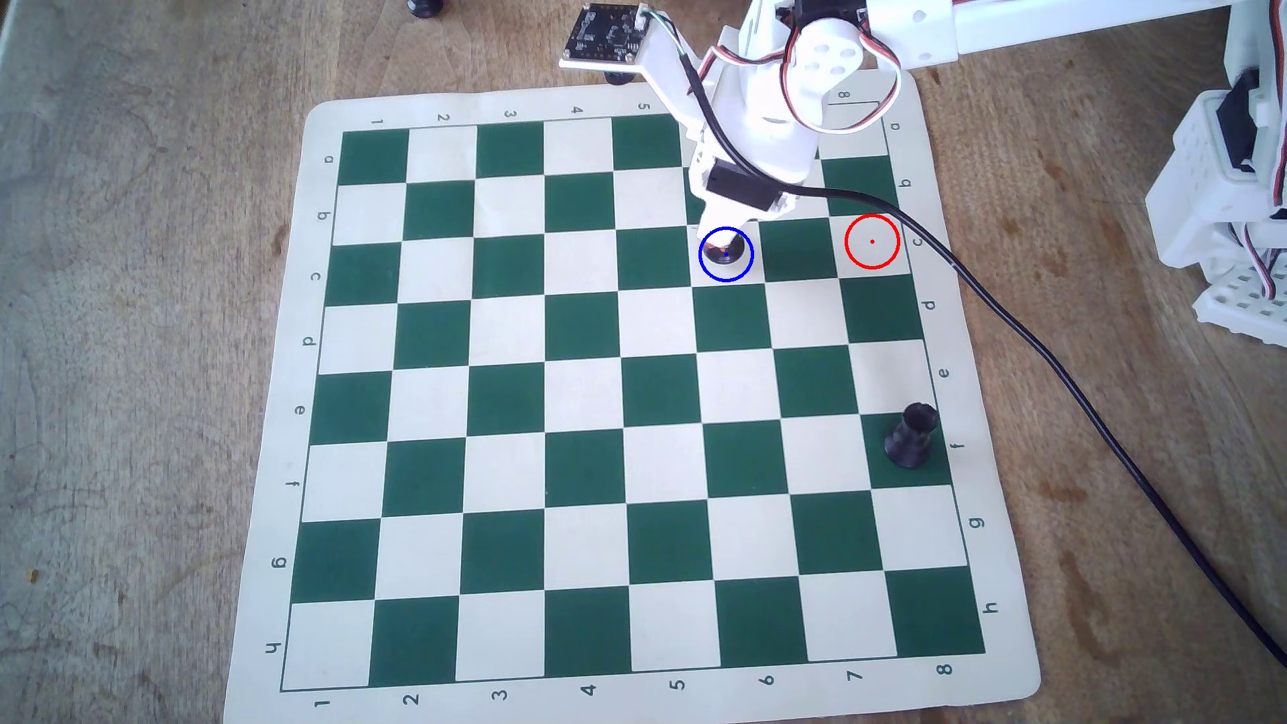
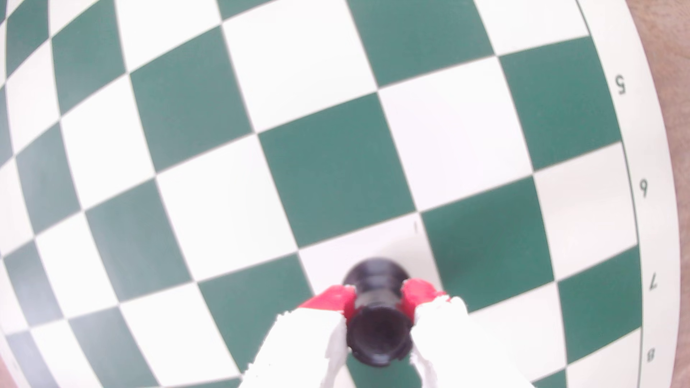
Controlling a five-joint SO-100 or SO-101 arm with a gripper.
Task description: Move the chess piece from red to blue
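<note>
Both fingertips [image 2: 338, 298] pinch chess piece [image 2: 379, 328] inside blue [image 1: 702, 268], mid-board.

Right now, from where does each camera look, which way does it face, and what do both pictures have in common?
Overhead view: fixed above, facing down on the green-and-cream chessboard mat; the white plastic arm enters from the top right, above the thin blue circle.
Wrist view: rides on the arm, looking down along the pincer; its red-tipped fingers flank the small black plastic chess piece.
Shared: the mat, the pincer and that piece, which the overhead view shows inside the blue circle.
</note>
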